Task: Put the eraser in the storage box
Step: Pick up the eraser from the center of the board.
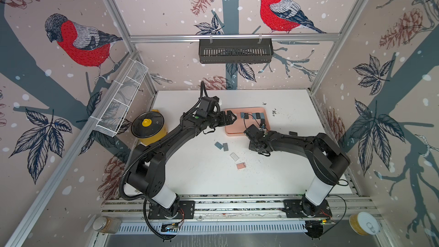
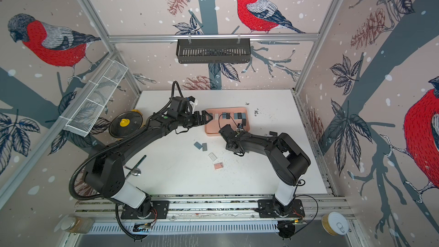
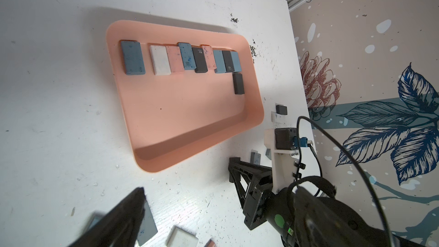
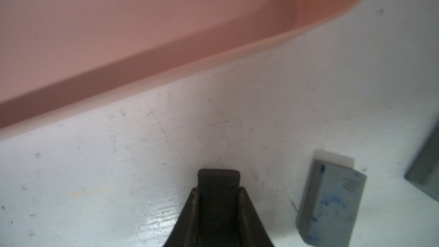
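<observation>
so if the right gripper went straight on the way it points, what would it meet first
Probably the near rim of the shallow salmon-pink plastic storage box, past bare white table. The right gripper holds a black rectangular eraser sticking out past its fingers; height against the rim is unclear.

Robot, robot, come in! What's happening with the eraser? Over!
Left gripper open, empty. Right gripper shut on black eraser, just outside box rim. Blue eraser beside it; nothing between it and box.

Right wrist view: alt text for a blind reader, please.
The right gripper holds a black eraser near the pink storage box's rim. A blue-stained grey eraser sits on the white table beside it.
</observation>
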`<action>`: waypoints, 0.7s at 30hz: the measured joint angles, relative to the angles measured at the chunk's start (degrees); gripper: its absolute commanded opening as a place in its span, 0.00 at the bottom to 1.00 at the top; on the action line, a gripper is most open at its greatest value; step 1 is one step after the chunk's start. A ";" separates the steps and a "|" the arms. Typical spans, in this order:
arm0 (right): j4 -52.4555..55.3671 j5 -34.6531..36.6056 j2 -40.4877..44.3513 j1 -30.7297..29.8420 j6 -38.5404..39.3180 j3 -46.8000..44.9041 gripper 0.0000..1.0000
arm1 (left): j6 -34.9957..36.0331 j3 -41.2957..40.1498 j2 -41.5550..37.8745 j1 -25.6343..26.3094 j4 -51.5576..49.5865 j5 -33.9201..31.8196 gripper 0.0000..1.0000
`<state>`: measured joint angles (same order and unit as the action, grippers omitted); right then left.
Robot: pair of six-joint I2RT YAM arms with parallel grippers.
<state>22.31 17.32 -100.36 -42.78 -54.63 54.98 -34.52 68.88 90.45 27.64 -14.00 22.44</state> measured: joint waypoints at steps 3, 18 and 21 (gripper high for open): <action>-0.04 0.15 0.31 -0.02 0.50 -0.07 0.15 | 0.00 0.00 0.00 0.00 0.00 -0.02 0.97; 6.49 -4.87 1.97 3.45 4.33 1.70 0.16 | 0.00 0.00 0.00 -0.04 0.00 -0.02 0.97; 6.62 -5.46 1.97 3.98 5.33 1.79 0.17 | 0.00 0.00 0.04 -0.04 0.00 -0.02 0.97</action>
<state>28.93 11.86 -98.39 -38.81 -49.30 56.77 -34.52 68.88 90.50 27.59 -14.00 22.41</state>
